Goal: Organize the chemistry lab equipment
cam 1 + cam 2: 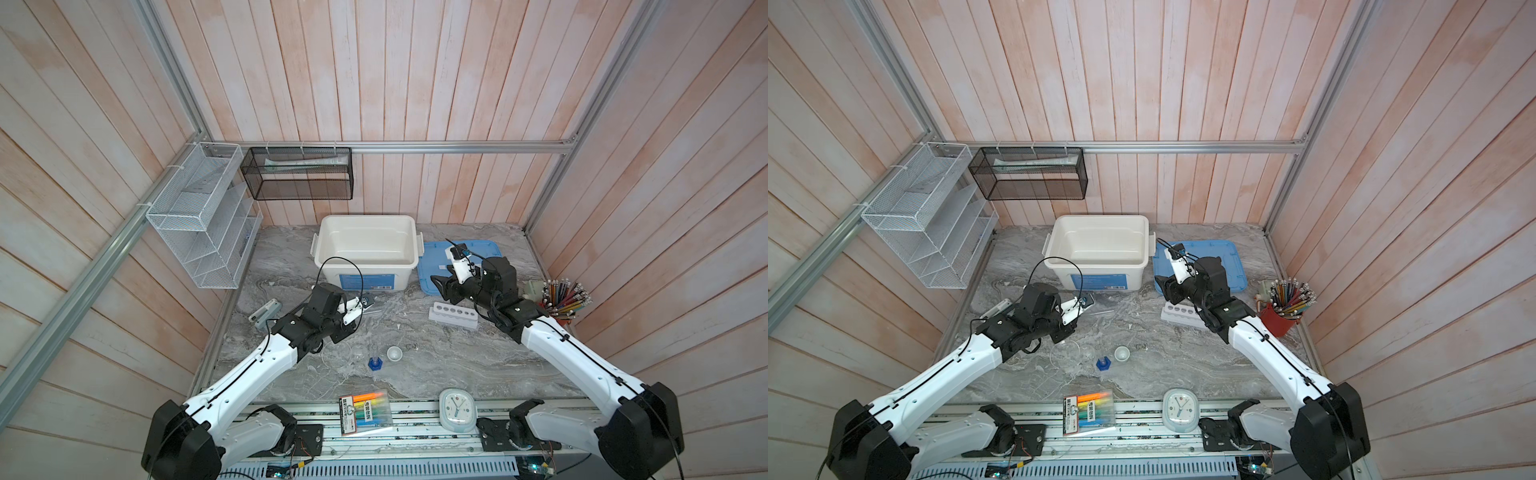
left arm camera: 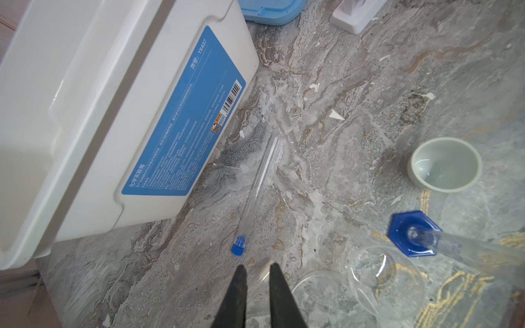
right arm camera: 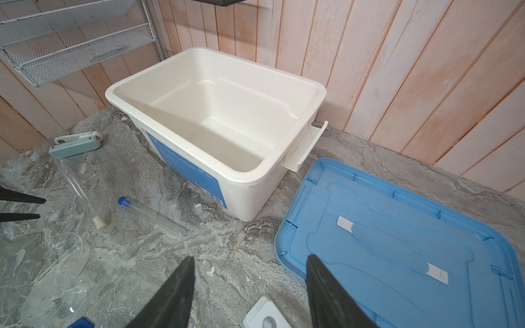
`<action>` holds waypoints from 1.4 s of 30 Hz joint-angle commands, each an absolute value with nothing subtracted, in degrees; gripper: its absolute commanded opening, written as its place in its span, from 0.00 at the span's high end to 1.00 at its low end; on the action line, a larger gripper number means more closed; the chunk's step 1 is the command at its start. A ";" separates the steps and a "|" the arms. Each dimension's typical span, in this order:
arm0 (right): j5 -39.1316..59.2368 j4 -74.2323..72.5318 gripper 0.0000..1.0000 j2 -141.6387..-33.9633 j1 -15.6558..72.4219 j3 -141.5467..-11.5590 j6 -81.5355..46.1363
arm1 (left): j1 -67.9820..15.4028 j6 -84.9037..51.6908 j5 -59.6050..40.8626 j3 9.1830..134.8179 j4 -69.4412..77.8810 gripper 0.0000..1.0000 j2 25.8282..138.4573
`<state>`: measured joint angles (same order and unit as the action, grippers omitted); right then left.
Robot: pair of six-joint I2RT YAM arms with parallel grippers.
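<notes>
The left gripper is poised low over the worktop in front of the white storage bin. Its fingers are narrowly parted and grasp nothing. The white-capped tube lies just beyond them, apparently lined up for a pinch. The blue-capped tube lies nearer the bin. The right gripper is partly open and empty beside the bin's front corner, presumably so that the bin's mouth is left unobstructed.

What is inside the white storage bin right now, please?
Nothing visible: the white bin looks empty, bare floor showing in the right wrist view. Its near wall hides a strip of floor there.
</notes>
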<state>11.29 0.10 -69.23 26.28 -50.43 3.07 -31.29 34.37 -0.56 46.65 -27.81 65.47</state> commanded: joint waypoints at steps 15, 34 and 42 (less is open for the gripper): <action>15.28 -4.49 0.37 -73.20 26.89 -46.68 2.14 | -18.57 35.08 2.32 45.65 -24.61 0.55 68.89; 22.08 -15.80 0.37 -73.39 26.88 -40.69 -1.12 | -8.70 62.56 -1.88 55.32 -36.11 0.47 85.15; 21.91 -16.54 0.37 -75.12 26.79 -40.47 -0.69 | -8.40 69.53 0.20 55.55 -35.22 0.47 89.87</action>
